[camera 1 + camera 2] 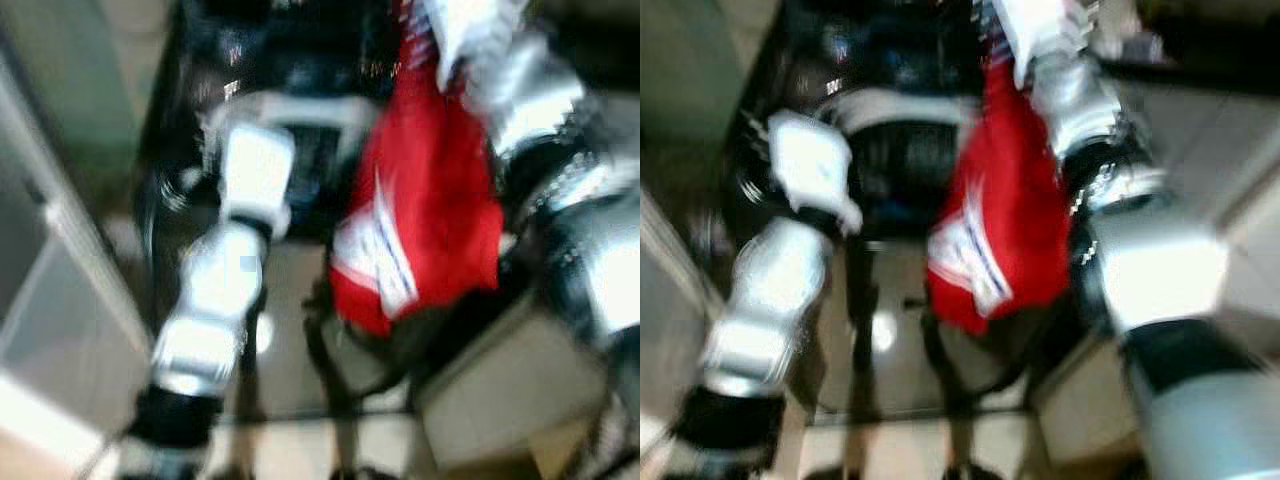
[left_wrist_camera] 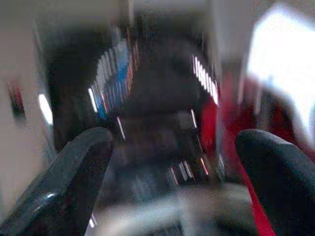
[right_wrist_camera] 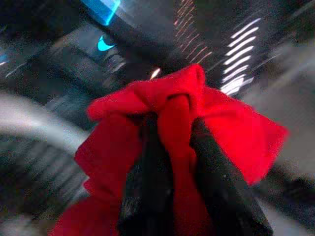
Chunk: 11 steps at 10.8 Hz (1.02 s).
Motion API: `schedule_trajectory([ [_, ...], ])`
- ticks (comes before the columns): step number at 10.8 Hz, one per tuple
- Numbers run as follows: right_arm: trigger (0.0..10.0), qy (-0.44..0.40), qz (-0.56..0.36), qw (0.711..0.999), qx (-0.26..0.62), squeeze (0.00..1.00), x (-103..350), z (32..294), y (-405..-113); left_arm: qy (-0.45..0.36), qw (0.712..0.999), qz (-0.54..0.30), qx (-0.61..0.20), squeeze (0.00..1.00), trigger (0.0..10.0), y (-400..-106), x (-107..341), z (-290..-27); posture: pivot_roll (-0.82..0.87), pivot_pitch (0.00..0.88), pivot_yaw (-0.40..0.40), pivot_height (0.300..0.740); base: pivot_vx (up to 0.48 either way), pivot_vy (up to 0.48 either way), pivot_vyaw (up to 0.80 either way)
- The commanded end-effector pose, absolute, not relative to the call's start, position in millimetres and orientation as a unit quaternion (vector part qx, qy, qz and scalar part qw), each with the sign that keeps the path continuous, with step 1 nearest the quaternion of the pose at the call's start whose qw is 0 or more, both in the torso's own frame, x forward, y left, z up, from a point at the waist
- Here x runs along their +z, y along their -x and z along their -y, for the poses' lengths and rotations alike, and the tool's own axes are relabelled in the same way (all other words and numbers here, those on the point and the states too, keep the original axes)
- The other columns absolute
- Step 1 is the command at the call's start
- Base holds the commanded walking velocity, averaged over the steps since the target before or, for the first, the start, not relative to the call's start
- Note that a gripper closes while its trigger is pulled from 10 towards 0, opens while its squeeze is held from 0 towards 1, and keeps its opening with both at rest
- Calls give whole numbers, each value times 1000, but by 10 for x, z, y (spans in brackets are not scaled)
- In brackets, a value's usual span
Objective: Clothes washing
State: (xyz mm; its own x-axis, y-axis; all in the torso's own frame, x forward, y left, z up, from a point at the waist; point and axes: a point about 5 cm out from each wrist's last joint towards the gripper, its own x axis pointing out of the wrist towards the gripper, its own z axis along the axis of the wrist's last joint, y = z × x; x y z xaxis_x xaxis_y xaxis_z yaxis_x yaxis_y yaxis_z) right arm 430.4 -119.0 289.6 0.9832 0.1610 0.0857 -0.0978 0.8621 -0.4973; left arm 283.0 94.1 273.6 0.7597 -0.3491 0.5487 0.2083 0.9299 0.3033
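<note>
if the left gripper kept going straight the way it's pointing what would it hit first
Probably the dark washing machine ahead of the open left gripper. The red garment hangs off to one side. Blur makes depth uncertain.

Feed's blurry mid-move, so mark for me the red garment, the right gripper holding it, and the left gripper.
red garment (image 1: 425, 215), left eye view, middle of the hanging cloth.
right gripper (image 3: 174, 132), right wrist view, between the fingertips pinching the cloth.
left gripper (image 2: 172, 152), left wrist view, the gap between its spread fingertips.
</note>
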Motion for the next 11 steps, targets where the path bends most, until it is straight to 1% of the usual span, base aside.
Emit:
schedule_trajectory([
  [1,10000,249,63,964,67,0,2959,1215,-4308,-116,901,384,-164,0,10000,-2670,3021,-900,50,0,-91,740,0,0,0],
  [2,10000,222,17,972,76,0,2719,1183,-4302,-149,862,467,-129,0,10000,-2564,3349,-963,77,0,-102,740,0,0,0],
  [3,10000,209,-30,974,87,0,2533,1162,-4289,-165,853,481,-118,0,10000,-2523,3423,-978,88,0,-111,740,0,0,0],
  [4,10000,198,-52,975,89,0,2451,1163,-4280,-165,857,472,-122,0,10000,-2511,3414,-989,95,0,-119,740,0,0,0],
  [5,10000,160,-83,979,91,0,2321,1159,-4260,-160,866,458,-122,0,10000,-2515,3377,-1009,102,0,-125,740,0,0,0],
  [6,10000,179,-60,979,72,0,2383,1175,-4272,-162,869,451,-123,0,10000,-2527,3346,-1014,107,0,-126,740,0,0,0],
  [7,10000,126,5,990,56,0,2827,1146,-4314,-174,879,425,-129,0,10000,-2573,3227,-1003,119,0,-136,740,0,0,0],
  [8,10000,139,71,985,67,0,3219,1112,-4306,-148,909,359,-151,0,10000,-2659,3010,-983,127,0,-142,740,0,0,0],
  [9,10000,149,89,976,132,0,3363,1039,-4281,-161,918,317,-176,0,10000,-2674,2809,-943,129,0,-148,740,0,0,0],
  [10,10000,175,99,965,166,0,3361,1037,-4266,-139,927,304,-171,0,10000,-2673,2745,-972,119,0,-147,740,0,0,0],
  [11,10000,176,110,968,141,0,3352,1193,-4272,-104,940,288,-153,0,10000,-2688,2671,-1074,98,0,-135,740,0,0,0],
])
